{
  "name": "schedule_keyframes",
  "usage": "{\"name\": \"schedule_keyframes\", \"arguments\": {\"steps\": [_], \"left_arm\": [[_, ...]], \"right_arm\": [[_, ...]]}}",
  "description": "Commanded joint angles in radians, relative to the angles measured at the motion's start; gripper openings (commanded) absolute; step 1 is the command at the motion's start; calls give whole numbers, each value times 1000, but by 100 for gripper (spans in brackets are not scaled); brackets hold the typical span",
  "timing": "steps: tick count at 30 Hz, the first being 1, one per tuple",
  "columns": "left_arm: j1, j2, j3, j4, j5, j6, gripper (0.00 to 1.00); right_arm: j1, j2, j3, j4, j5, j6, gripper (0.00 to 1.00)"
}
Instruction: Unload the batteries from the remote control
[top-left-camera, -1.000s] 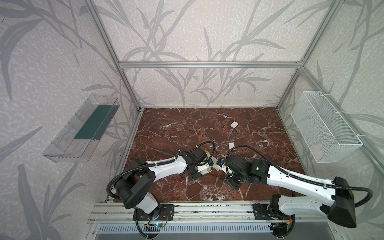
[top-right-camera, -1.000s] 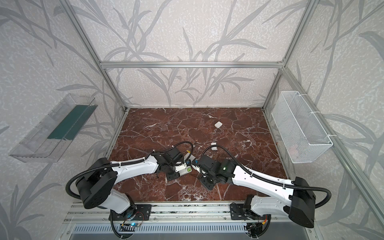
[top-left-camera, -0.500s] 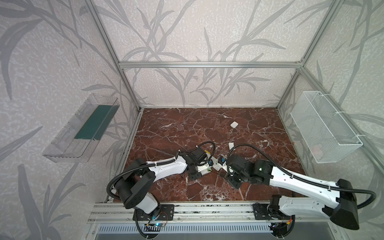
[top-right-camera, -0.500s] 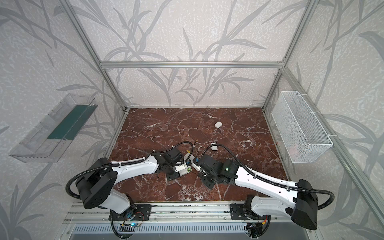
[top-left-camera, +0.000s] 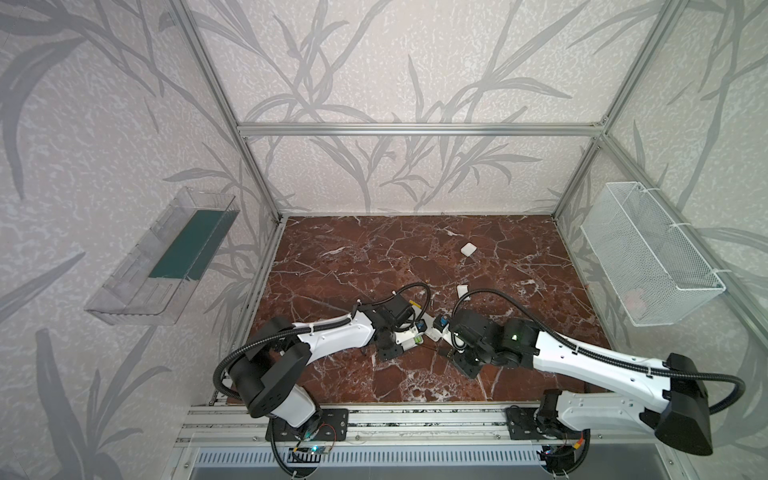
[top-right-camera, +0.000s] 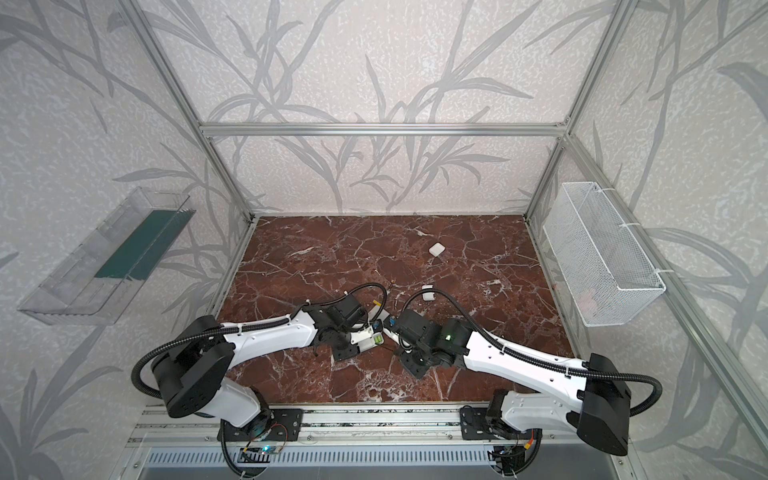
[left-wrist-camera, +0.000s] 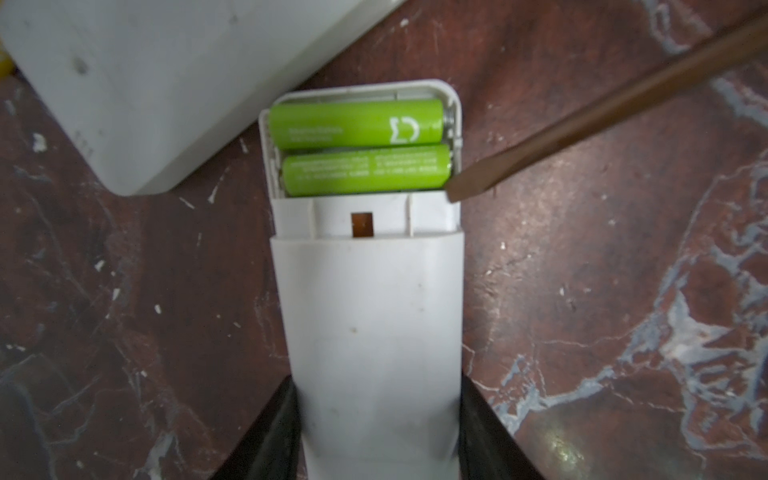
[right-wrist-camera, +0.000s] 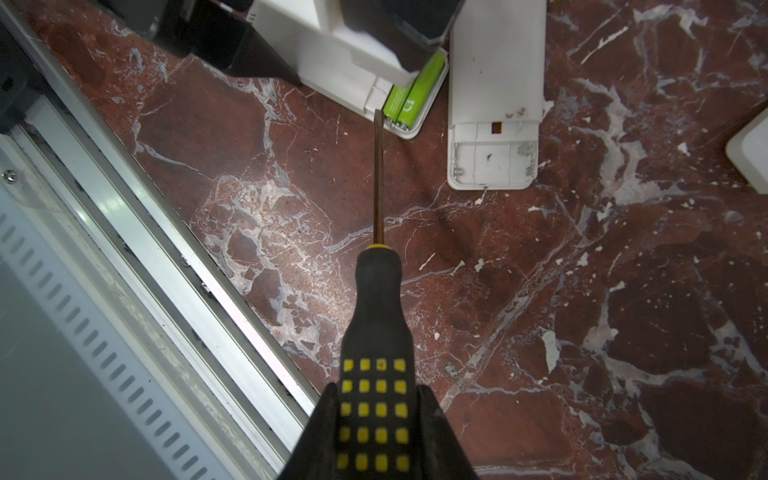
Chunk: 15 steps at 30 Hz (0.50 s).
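My left gripper (left-wrist-camera: 376, 415) is closed part-way on the long sides of the slim white plastic remote control (left-wrist-camera: 365, 311), back face up, just over or on the red-brown marbled table (left-wrist-camera: 602, 291); I cannot tell which. The cover is off. The two lime-green cylindrical batteries (left-wrist-camera: 359, 124) lie side by side in the open bay at the end away from my grip. My right gripper (right-wrist-camera: 376, 415) is pinched narrow on the black handle with yellow squares of the flat-blade screwdriver (right-wrist-camera: 376, 316). Its tip sits at the bay's edge by one end of the nearer battery; contact is unclear. I judge the batteries light, rigid and smooth, apt to roll, and pressed endwise by spring contacts. I would lever one end up, then pinch it around the middle
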Motion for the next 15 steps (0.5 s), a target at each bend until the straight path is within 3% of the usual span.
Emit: {"name": "schedule_keyframes", "arguments": {"steps": [1, 15], "left_arm": [[-11, 24, 1, -19, 28, 13, 38], [-13, 26, 3, -19, 25, 13, 37]], "right_arm": [[4, -6, 7, -32, 4, 9, 0], [3, -36, 4, -54, 18, 10, 0]]}}
